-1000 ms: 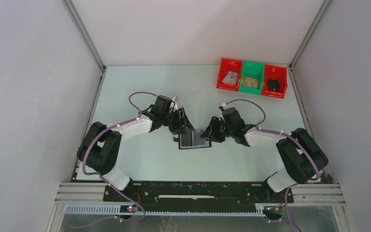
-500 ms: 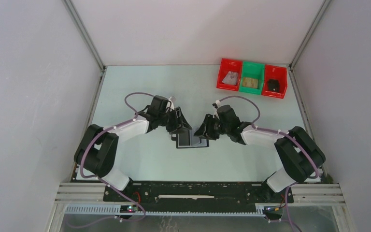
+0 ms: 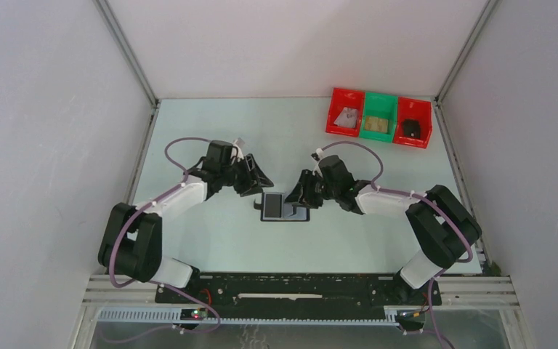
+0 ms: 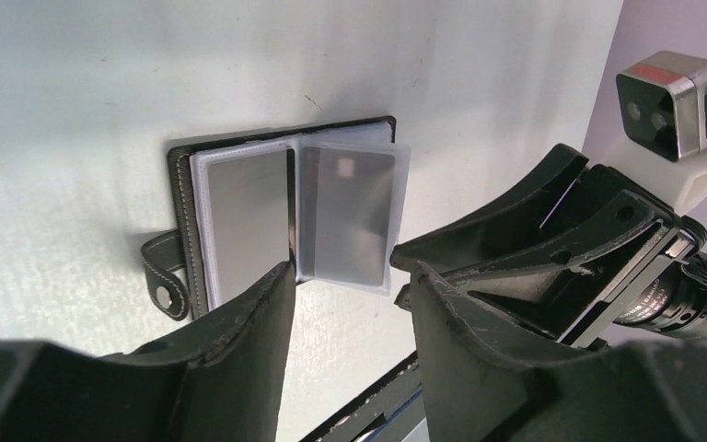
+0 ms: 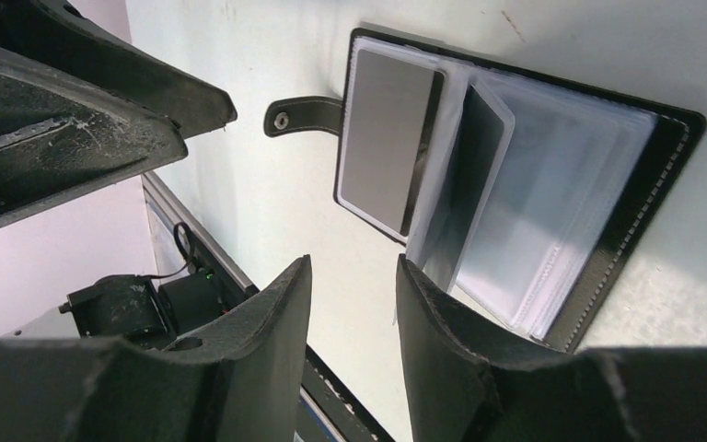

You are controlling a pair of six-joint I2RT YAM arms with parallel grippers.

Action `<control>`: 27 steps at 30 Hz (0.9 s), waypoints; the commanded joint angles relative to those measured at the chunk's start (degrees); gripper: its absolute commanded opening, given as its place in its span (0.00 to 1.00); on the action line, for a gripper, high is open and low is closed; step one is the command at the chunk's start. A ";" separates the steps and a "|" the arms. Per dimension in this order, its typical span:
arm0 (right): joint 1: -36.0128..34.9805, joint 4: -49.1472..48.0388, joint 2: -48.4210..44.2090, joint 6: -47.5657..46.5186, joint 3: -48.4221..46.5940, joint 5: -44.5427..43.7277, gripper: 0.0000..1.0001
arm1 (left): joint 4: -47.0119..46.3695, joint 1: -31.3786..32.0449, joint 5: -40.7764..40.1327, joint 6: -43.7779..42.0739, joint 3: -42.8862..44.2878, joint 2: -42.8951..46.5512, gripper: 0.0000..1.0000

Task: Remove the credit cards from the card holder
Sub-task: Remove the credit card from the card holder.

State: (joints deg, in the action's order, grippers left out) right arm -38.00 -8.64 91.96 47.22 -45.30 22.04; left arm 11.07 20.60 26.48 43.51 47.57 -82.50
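From above you see only the card holder (image 3: 284, 208) lying open on the tabletop (image 3: 349, 243) between the arms. Your wrist cameras add the detail: a silvery-grey credit card (image 5: 387, 138) sits in the sleeve on the closing tab (image 5: 302, 116) side, and a clear sleeve page (image 4: 345, 216) stands half-raised at the spine. Your left gripper (image 3: 254, 177) is parted and empty, off the holder's far-left corner. Your right gripper (image 3: 300, 196) is also parted and empty, over the holder's middle. A second ago both crowded the holder; the left has since drawn back.
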 commanded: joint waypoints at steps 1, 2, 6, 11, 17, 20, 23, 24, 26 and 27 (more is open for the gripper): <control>-1.01 -1.56 1.34 0.43 -3.20 0.40 0.48 | 1.01 -1.37 -0.59 -2.00 -1.61 3.01 0.54; -1.10 -1.47 1.49 0.42 -3.51 0.52 0.48 | 1.02 -1.55 -0.55 -2.02 -1.75 3.23 0.54; -1.42 -1.21 2.27 0.22 -4.58 0.61 0.48 | 1.01 -1.88 -0.54 -2.11 -2.38 3.78 0.54; -1.80 -0.95 3.62 0.07 -5.98 0.98 0.48 | 0.99 -2.05 -0.53 -2.18 -2.81 4.10 0.54; -2.24 -1.09 5.03 0.12 -6.56 0.68 0.48 | 0.86 -2.47 -0.44 -2.20 -3.42 4.53 0.54; -2.26 -1.07 5.90 0.11 -6.64 0.43 0.48 | 0.73 -2.62 -0.39 -2.20 -3.73 4.70 0.54; -2.34 -0.89 6.66 0.06 -6.64 -0.04 0.48 | 0.45 -2.73 0.10 -2.11 -3.89 4.93 0.54; -2.34 -1.08 6.96 0.10 -6.68 -0.08 0.48 | 0.30 -2.71 0.21 -2.11 -3.96 5.06 0.54; -2.30 -1.53 7.42 0.39 -6.77 0.09 0.48 | 0.27 -2.75 0.21 -2.04 -4.04 5.11 0.54; -2.40 -1.50 7.70 0.40 -7.00 0.10 0.48 | 0.25 -2.76 0.22 -2.02 -4.11 5.07 0.55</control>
State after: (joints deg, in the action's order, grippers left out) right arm -39.83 -8.86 98.56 47.29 -50.11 22.79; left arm 12.58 18.33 26.13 42.87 44.34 -79.44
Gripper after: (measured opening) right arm 0.480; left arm 0.544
